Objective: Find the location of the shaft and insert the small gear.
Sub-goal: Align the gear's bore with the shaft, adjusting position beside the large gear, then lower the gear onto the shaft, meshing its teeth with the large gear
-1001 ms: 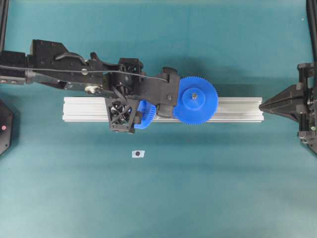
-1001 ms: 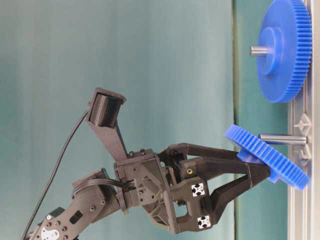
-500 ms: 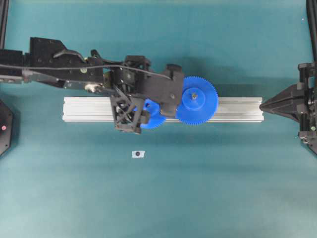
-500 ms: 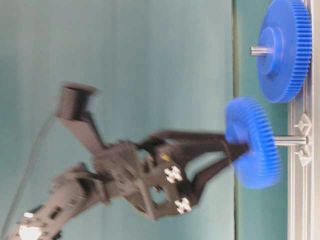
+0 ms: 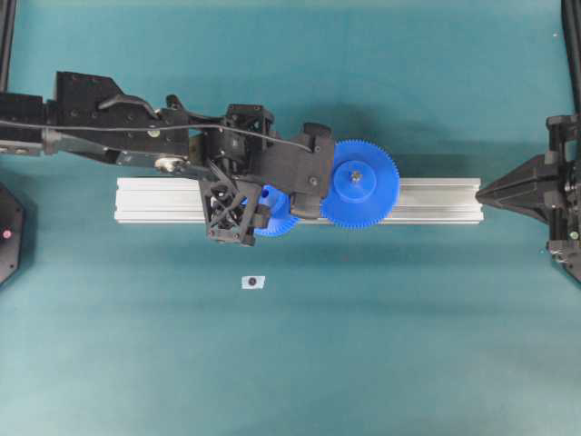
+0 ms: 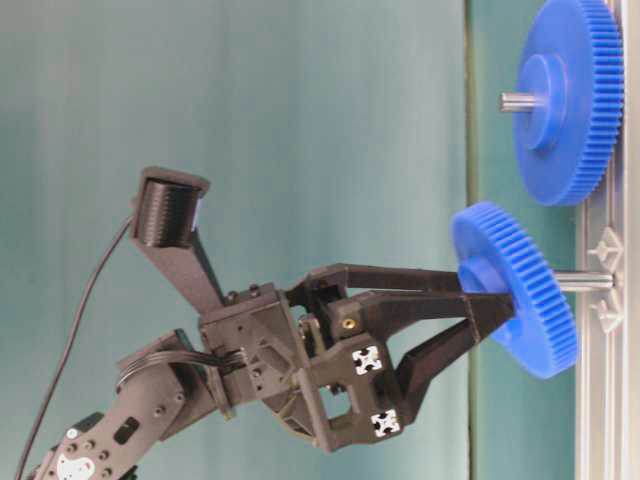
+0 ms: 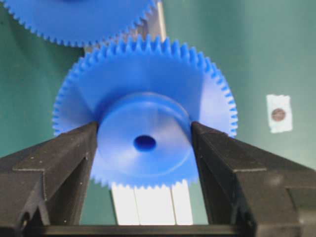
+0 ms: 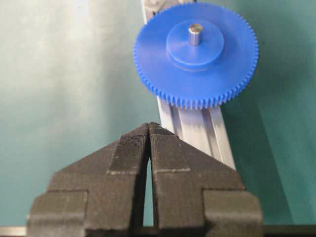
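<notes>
Small gear still tilted over the shaft

Since a second ago the left gripper [image 6: 490, 310] has held the bright blue small gear [image 6: 515, 290], clamped by its hub, over the thin silvery shaft [image 6: 585, 282] on the grooved aluminium rail [image 5: 163, 200], beside the larger blue gear [image 5: 361, 183]. The right gripper [image 8: 149, 129] rests closed, empty, above the teal table [image 5: 363, 345].

The small gear [image 6: 515, 302] is a bright blue toothed disc with a raised round hub and a dark centre hole [image 7: 144, 143]. It sits slightly tilted, held at the tip of the shaft [image 6: 582, 282], a thin silvery pin. Only the pin's stretch between gear and rail shows; its tip is hidden.
</notes>
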